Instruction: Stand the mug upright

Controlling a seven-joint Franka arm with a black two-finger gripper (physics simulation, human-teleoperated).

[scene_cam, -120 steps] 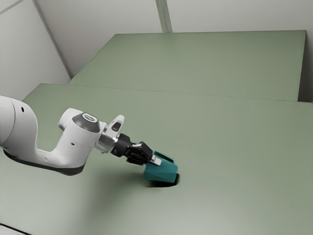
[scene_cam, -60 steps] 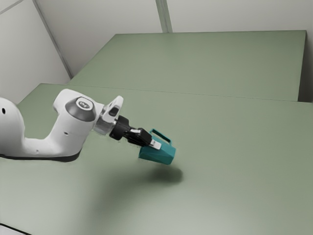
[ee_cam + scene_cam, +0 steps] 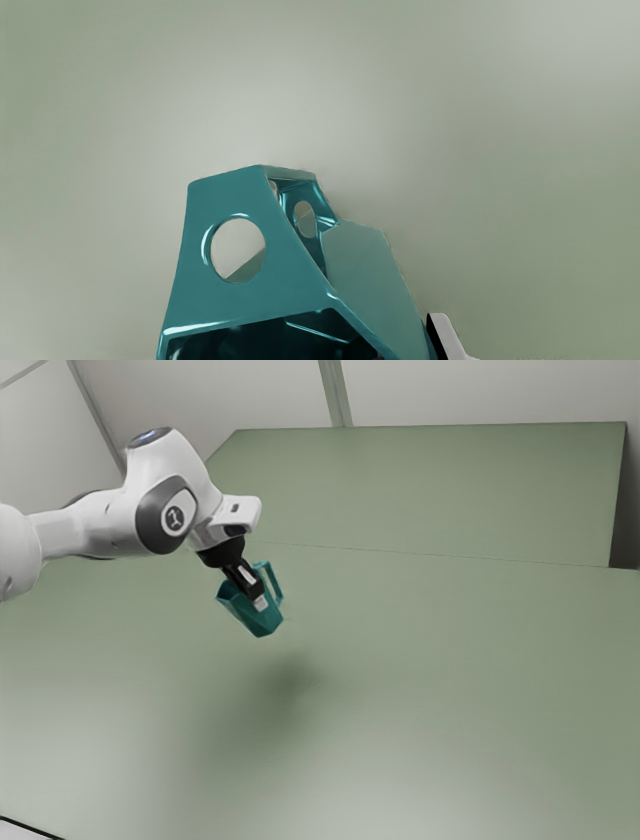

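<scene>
1. pale walls (image 3: 480, 390) stand behind the green table (image 3: 430, 690), which spreads out below our claw (image 3: 259, 603); a soft shadow (image 3: 290, 685) lies on it, beneath the claw.
2. our mug (image 3: 250, 617) is at the claw's fingertips, held up off the table. it leans: its mouth (image 3: 232, 593) tips up and back toward the arm's side, its base points down past the fingertips, and its handle (image 3: 276, 588) rises just beside the claw, toward the exterior view's right.
3. we judge the step in hand to be the righting of the mug in the air, with the job unfinished while it hangs tilted.
4. next we'd need to turn the wrist until the base is level, lower it to the table, and only then let go; released at this slant, it could topple.
5. as for the claw, we take it to be closed on the mug, only as far as the mug allows. one finger (image 3: 448, 336) sits against the outer side; we can't make out where the other one presses.
</scene>
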